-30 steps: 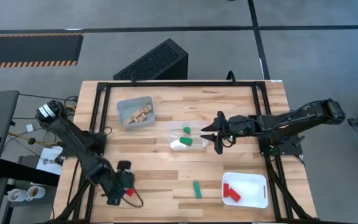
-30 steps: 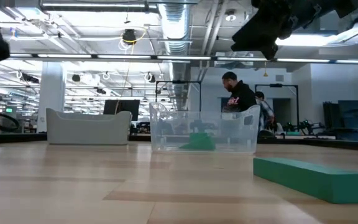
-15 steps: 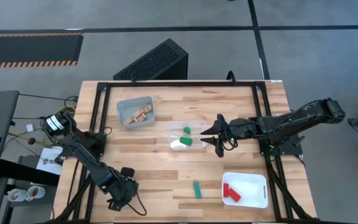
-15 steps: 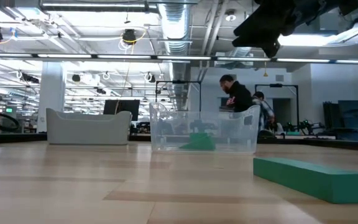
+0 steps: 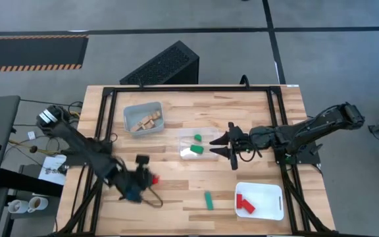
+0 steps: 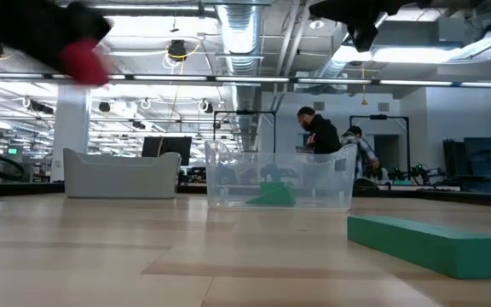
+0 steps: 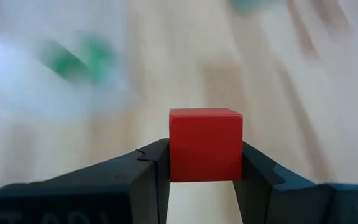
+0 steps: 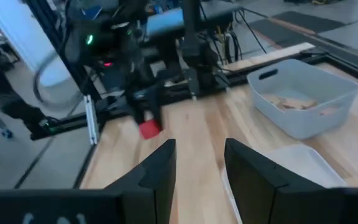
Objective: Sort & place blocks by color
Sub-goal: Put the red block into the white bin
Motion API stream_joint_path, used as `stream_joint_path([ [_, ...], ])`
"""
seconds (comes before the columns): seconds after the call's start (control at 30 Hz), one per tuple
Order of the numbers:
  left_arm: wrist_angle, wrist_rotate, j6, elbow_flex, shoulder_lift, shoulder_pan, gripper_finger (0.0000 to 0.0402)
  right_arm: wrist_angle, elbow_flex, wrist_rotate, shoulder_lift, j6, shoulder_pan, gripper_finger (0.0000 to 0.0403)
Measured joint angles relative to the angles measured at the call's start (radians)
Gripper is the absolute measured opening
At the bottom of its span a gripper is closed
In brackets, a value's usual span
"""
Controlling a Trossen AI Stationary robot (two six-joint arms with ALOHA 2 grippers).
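Holding 2 red blocks point(image 5: 245, 203): white tray point(image 5: 272, 190)

My left gripper point(image 5: 149, 178) hangs above the table's near-left part, fingers clamped on a red cube point(image 7: 205, 144). My right gripper point(image 5: 224, 145) hovers mid-table, fingers parted.

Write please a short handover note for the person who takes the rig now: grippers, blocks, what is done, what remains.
Left gripper: shut on a red cube, carried above the table's front left.
Right gripper: open, empty, beside the clear tray.
Done: wood blocks in the grey tray; green blocks in the clear tray; red blocks in the white tray.
Left: the red cube goes to the white tray; one green bar lies on the table, still to sort.
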Motion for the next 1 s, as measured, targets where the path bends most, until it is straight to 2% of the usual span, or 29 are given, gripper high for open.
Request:
stream_joint_path([
  [0.07,0.099,-0.091,0.132,-0.002,-0.049,0.052,0.0099,-0.001,0.0,0.011,0.0,0.0,-0.001,0.0164],
  [0.17,0.341,-0.088,0.37,-0.045,-0.097,0.14,0.0099,0.0,0.0,0.025,0.0,0.012,-0.001,0.0171],
  [0.23,0.516,-0.029,0.506,-0.078,-0.109,0.205,0.0099,0.006,0.0,0.024,0.0,0.036,-0.002,0.0177],
  [0.33,0.745,0.116,0.628,-0.118,-0.104,0.311,0.0099,0.029,0.0,0.02,0.014,0.068,-0.002,0.019],
  [0.57,1.101,0.379,0.695,-0.124,0.049,0.459,0.0099,0.011,-0.001,-0.002,-0.037,0.074,0.033,0.022],
  [0.73,1.193,0.377,0.758,-0.071,0.184,0.482,0.0099,-0.007,-0.006,-0.003,-0.048,0.154,0.058,0.0228],
  [0.83,1.236,0.359,0.808,-0.028,0.251,0.488,0.0099,-0.002,-0.007,-0.007,-0.004,0.22,0.049,0.0233],
  [1.0,1.246,0.356,0.858,0.031,0.309,0.504,0.0099,0.052,-0.007,-0.087,0.069,0.277,0.014,0.0244],
])
